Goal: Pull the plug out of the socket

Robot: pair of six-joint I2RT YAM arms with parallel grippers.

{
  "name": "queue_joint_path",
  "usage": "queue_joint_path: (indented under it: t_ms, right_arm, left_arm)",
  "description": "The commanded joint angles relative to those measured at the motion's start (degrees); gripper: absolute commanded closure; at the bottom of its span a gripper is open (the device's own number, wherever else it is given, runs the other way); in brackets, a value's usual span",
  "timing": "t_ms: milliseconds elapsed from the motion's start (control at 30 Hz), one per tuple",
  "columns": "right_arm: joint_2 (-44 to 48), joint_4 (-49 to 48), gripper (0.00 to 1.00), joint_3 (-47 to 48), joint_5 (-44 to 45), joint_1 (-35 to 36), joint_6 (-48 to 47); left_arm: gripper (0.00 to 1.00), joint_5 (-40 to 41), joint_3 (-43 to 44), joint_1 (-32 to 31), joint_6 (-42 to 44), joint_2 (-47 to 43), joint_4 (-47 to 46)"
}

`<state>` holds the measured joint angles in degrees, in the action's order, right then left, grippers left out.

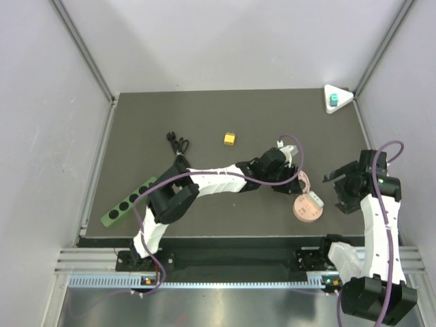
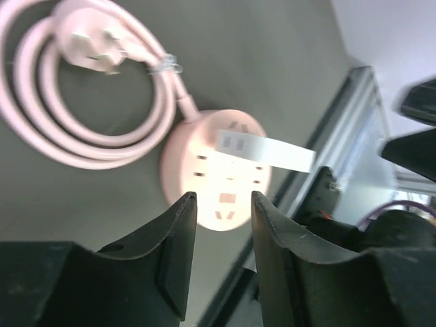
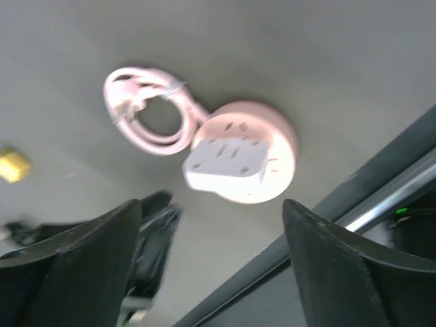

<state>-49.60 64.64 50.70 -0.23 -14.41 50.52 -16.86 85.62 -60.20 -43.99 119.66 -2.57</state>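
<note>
Teal plug (image 1: 333,101) is sitting in the white triangular socket (image 1: 345,95) at the worktop's (image 1: 204,116) far right corner. Left hand (image 2: 221,201) is hovering narrowly parted and empty over the pink disc (image 2: 197,153). Right hand (image 3: 211,204) is gaping wide, holding nothing.

No readable text, brand, number or sign in any view. White block (image 3: 225,163) on pink disc (image 3: 276,133), centre of right wrist view: surface blurred, no print legible.
</note>
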Motion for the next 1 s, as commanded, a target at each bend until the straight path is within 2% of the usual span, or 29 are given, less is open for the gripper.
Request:
queue_joint_path:
  t_ms: [0, 67, 133, 200, 233, 300, 333, 400, 500, 700, 967]
  right_arm:
    - [2.6, 0.4, 0.18, 0.2, -6.7, 0.3, 8.3]
    - [3.2, 0.2, 0.25, 0.5, -5.7, 1.2, 10.3]
    - [2.8, 1.7, 0.27, 2.1, -3.4, 2.6, 10.5]
    - [1.5, -1.6, 0.29, 3.0, -2.1, 5.7, 5.9]
    - [0.5, -5.5, 0.24, 3.4, -3.1, 6.9, 0.4]
    - [-4.2, -3.0, 0.23, 6.3, -1.3, 11.5, -2.3]
    - [-5.6, -2.5, 0.15, 7.0, -0.3, 13.5, -4.4]
    - [-7.2, -0.9, 0.09, 8.4, 7.1, 19.5, -4.1]
    - [-8.5, 0.5, 0.0, 8.4, 11.5, 21.3, -4.1]
    - [-13.7, 2.8, 0.0, 8.3, 13.3, 21.3, -5.9]
    - [-13.7, -1.1, 0.0, 4.1, 12.3, 21.3, -7.5]
  left_arm:
    - [0.55, 4.3, -1.5, 0.0, 5.7, -2.1, -3.8]
    - [0.55, 1.9, -1.6, 1.0, 7.0, -1.8, -4.8]
    - [0.57, -1.7, -1.9, 2.8, 5.6, -0.7, -5.4]
    - [0.58, -4.7, -2.4, 4.2, 2.7, 0.7, -7.6]
    - [0.59, -7.0, -2.3, 5.3, 2.0, 1.4, -8.2]
    - [0.59, -9.0, -0.7, 6.1, 0.8, 3.6, -8.2]
    - [0.59, -9.7, 0.0, 6.6, 0.5, 4.3, -8.2]
    - [0.59, -11.1, 1.6, 6.9, -0.3, 6.2, -8.2]
    - [0.59, -11.9, 3.7, 6.9, -0.6, 8.3, -8.4]
    - [0.6, -13.5, 5.5, 7.0, -1.2, 11.3, -10.3]
    - [0.61, -13.7, 5.3, 6.9, -2.1, 9.7, -10.4]
